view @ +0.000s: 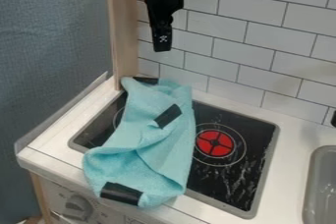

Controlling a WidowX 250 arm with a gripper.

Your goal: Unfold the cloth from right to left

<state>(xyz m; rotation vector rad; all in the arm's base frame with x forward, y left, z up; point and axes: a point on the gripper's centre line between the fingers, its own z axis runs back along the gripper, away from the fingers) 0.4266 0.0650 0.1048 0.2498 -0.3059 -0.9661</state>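
Cloth: a light turquoise, soft fabric cloth (148, 149), folded and rumpled into a long bundle, lies over the left part of a black, flat, grey-rimmed stovetop (242, 183) and runs past its front rim.
Folds: one layer overlaps another, and the end nearest the stovetop's front curls up, so the cloth looks only partly spread.
Black patches: dark strips sit on the cloth near the stovetop's back edge (146, 79), over its left half (168, 116) and at its front (121, 193); they probably mark corners or good places to pinch.
Gripper: the black robot gripper (162, 47) hangs above the stovetop's back edge, apart from the cloth. Whether it is open or closed, I cannot tell. Its height likely leaves room to line up before lowering.
Next move: probably pinching a top layer and drawing it toward the stovetop's left side; a grip through both layers could drag the whole bundle.
Red burner: a round red disc with a dark cross (215, 143) is on the stovetop, just beside the cloth's right edge.
Sink: a grey basin with a rounded rim (315, 169) is right of the stovetop.
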